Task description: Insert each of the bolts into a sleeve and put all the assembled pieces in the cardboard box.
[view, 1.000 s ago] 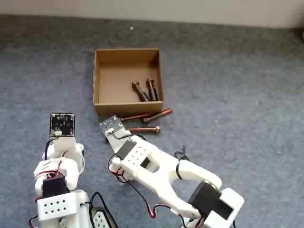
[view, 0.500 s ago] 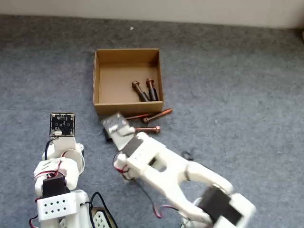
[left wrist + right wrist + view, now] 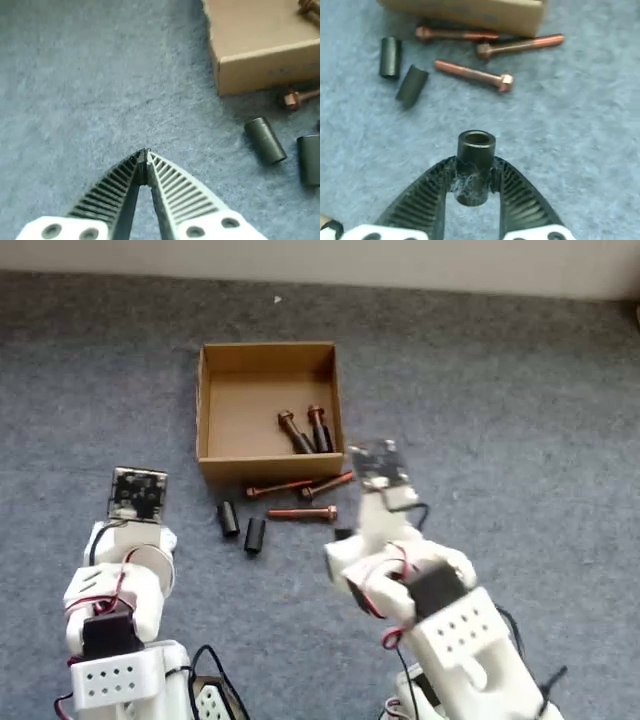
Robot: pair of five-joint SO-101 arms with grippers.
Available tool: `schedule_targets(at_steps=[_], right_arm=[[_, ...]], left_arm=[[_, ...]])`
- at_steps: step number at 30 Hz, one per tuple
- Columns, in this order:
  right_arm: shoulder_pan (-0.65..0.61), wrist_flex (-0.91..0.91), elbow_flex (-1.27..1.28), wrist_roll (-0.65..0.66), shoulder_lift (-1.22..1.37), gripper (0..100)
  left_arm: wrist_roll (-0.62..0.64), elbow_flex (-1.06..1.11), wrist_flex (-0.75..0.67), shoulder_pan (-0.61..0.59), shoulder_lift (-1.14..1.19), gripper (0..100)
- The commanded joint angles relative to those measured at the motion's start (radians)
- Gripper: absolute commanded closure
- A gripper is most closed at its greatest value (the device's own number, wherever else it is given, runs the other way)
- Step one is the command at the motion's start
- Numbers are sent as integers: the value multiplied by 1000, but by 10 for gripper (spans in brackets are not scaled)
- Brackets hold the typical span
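Overhead, we saw grey carpet [image 3: 520, 390] running to a pale wall strip [image 3: 400, 260] along its far edge. The cardboard box [image 3: 270, 468] sat toward that edge, holding two assembled pieces [image 3: 305, 430]. Three bolts [image 3: 300, 513] and two sleeves [image 3: 255, 534] lay just before its near wall. The right gripper [image 3: 474, 166] clamped a third sleeve [image 3: 476, 147]. The left gripper [image 3: 145, 155] had its fingers pressed together over the carpet.

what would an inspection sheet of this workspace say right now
surface: grey carpet, flat.
job's things: cardboard box holding two sleeved bolts; three bare bolts and two loose sleeves in front of it.
clutter: nothing seen.
grippers: left gripper shut, empty; right gripper shut on a sleeve.
cables: wires on both arms, off the parts.
surroundings: pale wall beyond the carpet.
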Motion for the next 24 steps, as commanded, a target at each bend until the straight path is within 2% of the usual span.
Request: schedule_targets(at_steps=[1, 5, 11, 15, 19, 24], right_arm=[[93, -48, 65, 9, -136, 993], [185, -182, 196, 9, -216, 993], [282, -364, 361, 5, -265, 993], [360, -438, 406, 3, -266, 993], [429, -484, 417, 0, -266, 993], [506, -484, 407, -92, -266, 993]], left_arm=[[-75, -143, 63, 137, 4, 993], [-126, -252, 181, 271, 7, 993], [-178, -392, 265, 404, 71, 993], [-216, -518, 301, 469, 318, 992], [-321, -642, 302, 541, 608, 990], [-384, -791, 298, 582, 909, 859]])
